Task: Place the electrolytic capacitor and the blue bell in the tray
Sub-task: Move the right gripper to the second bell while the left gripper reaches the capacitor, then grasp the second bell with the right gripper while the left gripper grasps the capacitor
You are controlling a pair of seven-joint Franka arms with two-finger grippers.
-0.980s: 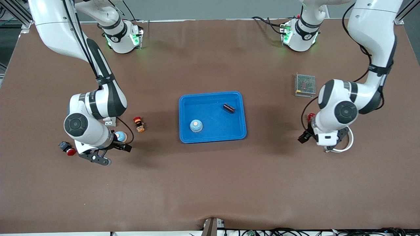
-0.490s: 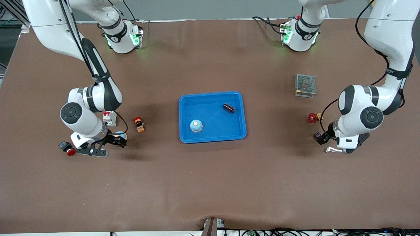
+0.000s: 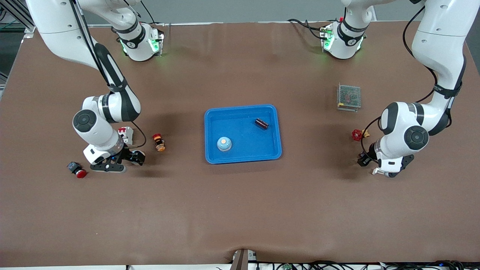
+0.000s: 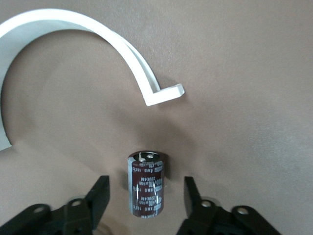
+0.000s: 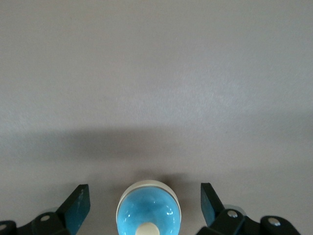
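The blue tray lies mid-table and holds a blue bell and a dark electrolytic capacitor. A second blue bell with a white button sits on the table between the wide-open fingers of my right gripper, untouched; in the front view that gripper covers it. A second maroon capacitor lies on the table between the fingers of my left gripper, with a gap on each side. In the front view the left gripper is low at the left arm's end.
A white curved strip lies just past the capacitor. A metal mesh box and a red valve knob are by the left arm. A white breaker, an orange-red button and a red push button surround the right gripper.
Both grippers have come down to the table. The left one shifted toward the white strip, and its fingers have narrowed around the capacitor. The right one settled over the bell.
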